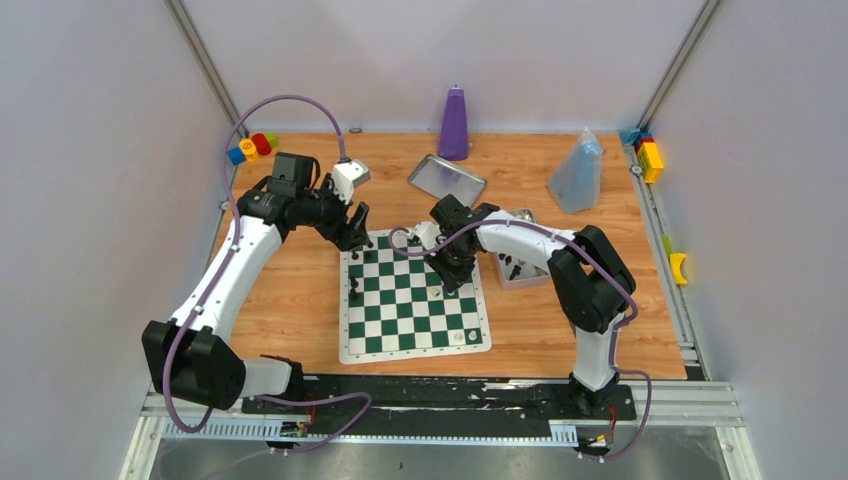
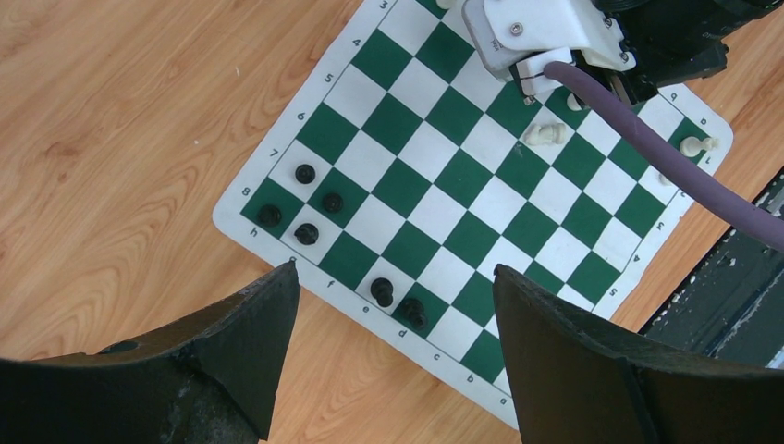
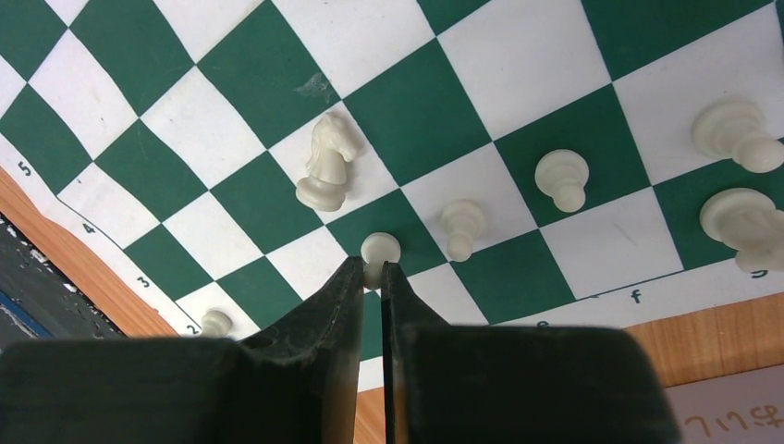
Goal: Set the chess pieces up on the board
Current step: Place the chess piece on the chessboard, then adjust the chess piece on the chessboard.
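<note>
Left end effector [image 2: 397, 267] spread, right [image 3: 371, 265] pinched.

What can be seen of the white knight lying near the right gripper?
The white knight is a cream figure, plastic by its look, with a carved horse head and a round base. It lies toppled on its side, mostly on a white square of the board, its base at the edge of a green one. Only the board touches it. The right gripper, shut on a pawn, is close beside it but apart.

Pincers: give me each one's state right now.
Left pincer: open, holding nothing.
Right pincer: closed on a white pawn.
</note>
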### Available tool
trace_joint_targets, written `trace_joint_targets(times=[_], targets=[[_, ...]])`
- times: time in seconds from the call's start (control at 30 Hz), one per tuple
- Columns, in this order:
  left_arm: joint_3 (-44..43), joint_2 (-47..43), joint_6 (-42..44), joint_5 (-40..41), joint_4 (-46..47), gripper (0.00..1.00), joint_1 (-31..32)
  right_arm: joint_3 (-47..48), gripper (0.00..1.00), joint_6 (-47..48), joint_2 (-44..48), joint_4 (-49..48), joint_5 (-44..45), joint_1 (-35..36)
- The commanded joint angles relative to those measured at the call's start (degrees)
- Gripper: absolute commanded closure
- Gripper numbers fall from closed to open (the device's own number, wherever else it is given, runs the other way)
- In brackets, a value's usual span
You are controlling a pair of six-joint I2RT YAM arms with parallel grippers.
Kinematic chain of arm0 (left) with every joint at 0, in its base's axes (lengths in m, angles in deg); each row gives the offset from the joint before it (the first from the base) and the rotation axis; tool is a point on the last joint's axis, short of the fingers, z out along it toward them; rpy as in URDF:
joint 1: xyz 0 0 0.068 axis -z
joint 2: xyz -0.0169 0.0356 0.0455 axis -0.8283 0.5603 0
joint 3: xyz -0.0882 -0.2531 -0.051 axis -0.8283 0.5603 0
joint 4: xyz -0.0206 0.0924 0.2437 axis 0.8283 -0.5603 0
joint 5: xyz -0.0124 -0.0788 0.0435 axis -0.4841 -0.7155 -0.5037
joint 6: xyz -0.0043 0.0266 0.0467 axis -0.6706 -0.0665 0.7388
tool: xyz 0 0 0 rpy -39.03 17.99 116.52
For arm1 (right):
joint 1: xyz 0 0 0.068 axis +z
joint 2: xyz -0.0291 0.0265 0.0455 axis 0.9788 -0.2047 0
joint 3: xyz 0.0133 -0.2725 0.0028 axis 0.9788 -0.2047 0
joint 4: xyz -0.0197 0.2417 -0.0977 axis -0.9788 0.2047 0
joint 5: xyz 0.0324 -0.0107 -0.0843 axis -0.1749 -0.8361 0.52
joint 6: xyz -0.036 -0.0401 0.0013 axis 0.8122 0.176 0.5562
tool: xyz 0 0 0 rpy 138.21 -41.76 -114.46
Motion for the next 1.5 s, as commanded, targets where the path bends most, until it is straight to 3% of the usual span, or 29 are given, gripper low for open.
trace_joint_targets(times=[0.0,0.2,0.33,0.7,1.47], targets=[[0.2,0.2,-0.5,-1.5,1.2,0.16,-0.5,-0.2,0.85,1.0,0.2,-1.2,0.6,0.3],[0.3,0.3,-0.4,-1.5,1.2,0.16,-0.4,0.8,0.65,1.2,1.1,0.0,1.0,0.3],[0.5,0.4,-0.2,-1.5,1.3,0.16,-0.4,3.0,0.61,0.8,2.7,1.7,0.8,0.3],[1.0,-1.9,-0.8,-1.4,2.6,0.16,-0.5,12.4,0.59,-2.8,3.8,4.2,1.8,-3.7],[1.1,-1.4,-0.6,-1.6,2.6,0.16,-0.5,20.6,0.7,-4.0,-7.4,1.2,5.4,-6.7]])
